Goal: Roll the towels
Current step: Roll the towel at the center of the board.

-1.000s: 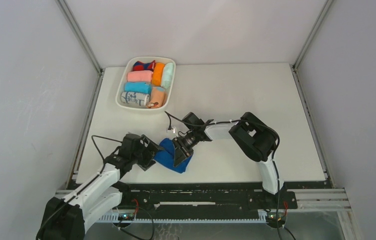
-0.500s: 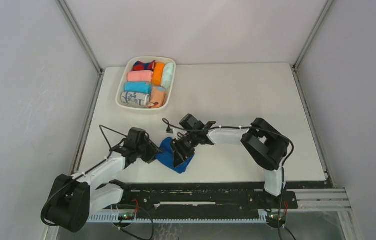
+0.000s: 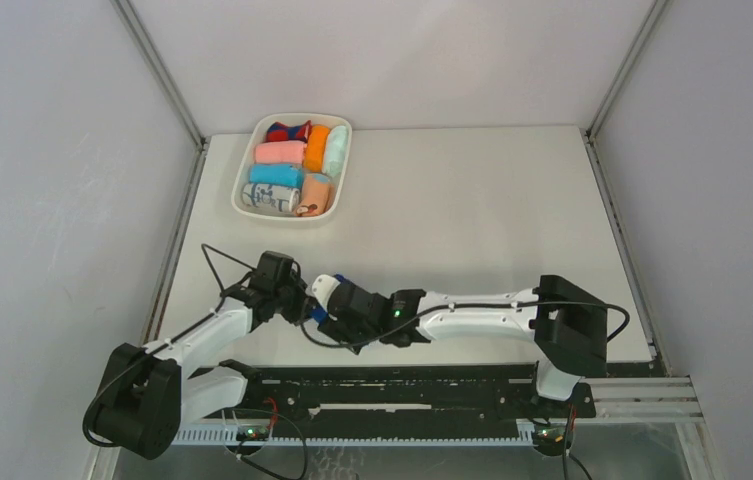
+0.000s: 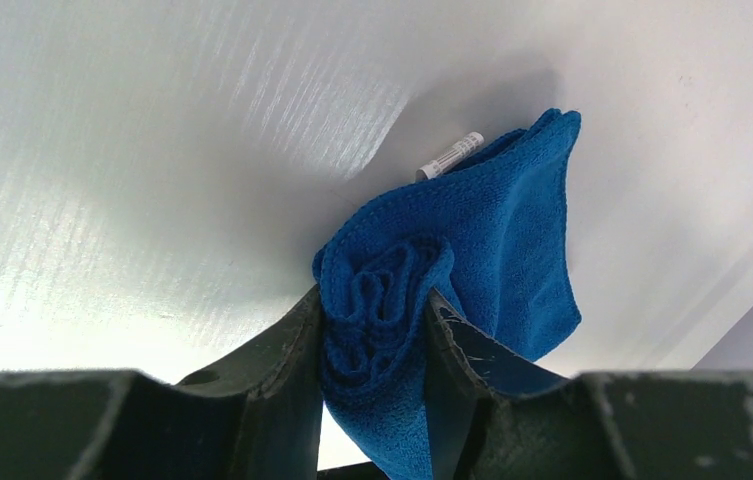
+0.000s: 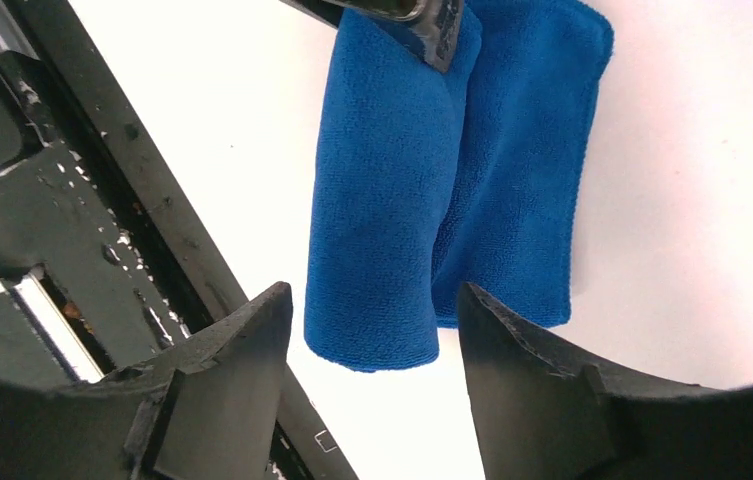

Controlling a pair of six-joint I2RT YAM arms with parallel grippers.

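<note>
Reading no text anywhere. Showing dark print on the white roll (image 3: 270, 197), upper left of the top view, too small to make out; showing a white tag (image 4: 449, 156) at the blue towel's (image 4: 492, 230) upper edge, blurred.

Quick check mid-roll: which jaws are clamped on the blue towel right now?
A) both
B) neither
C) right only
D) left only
D: the left gripper has its jaws shut on the rolled end of the blue towel, while the right gripper has its jaws open, not clamping the towel.
</note>
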